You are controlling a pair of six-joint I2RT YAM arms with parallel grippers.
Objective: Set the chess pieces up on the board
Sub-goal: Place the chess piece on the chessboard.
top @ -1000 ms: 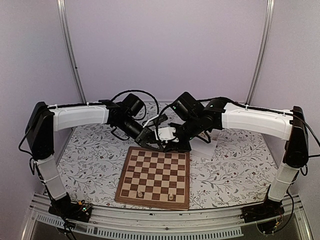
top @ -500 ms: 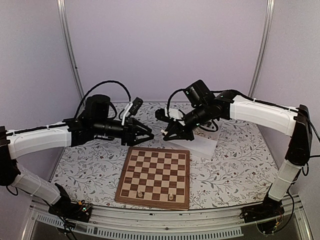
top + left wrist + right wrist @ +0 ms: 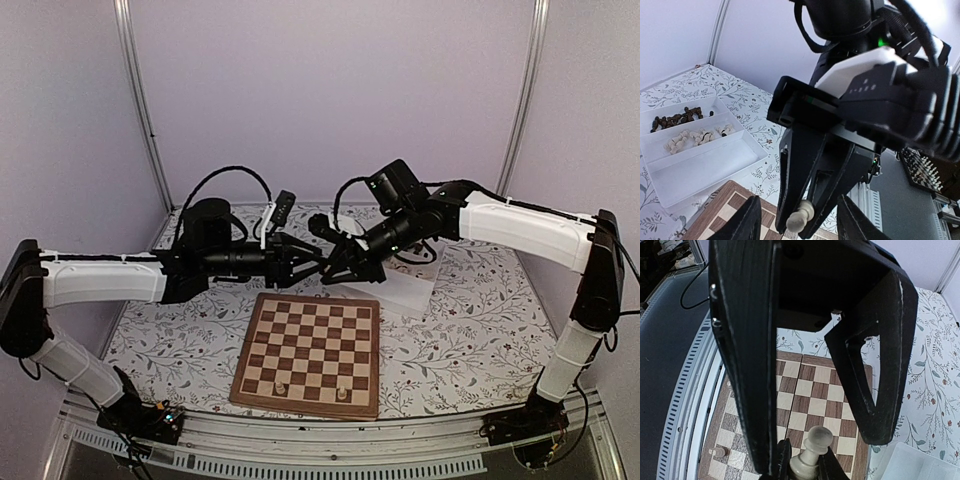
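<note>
Lilac walls, floral bench (image 3: 480, 330), and the board (image 3: 310, 340) sits centre at the near edge, two pale pieces (image 3: 280, 386) standing on its near row. Above its far edge the arms meet nose to nose! The right gripper (image 3: 806, 466) is clamped on a pale pawn (image 3: 813, 442). The left gripper (image 3: 312, 262) has its jaws spread wide either side, not touching. Beyond, the white tray (image 3: 715, 165) holds dark pieces (image 3: 675, 119) and pale ones in separate compartments.
</note>
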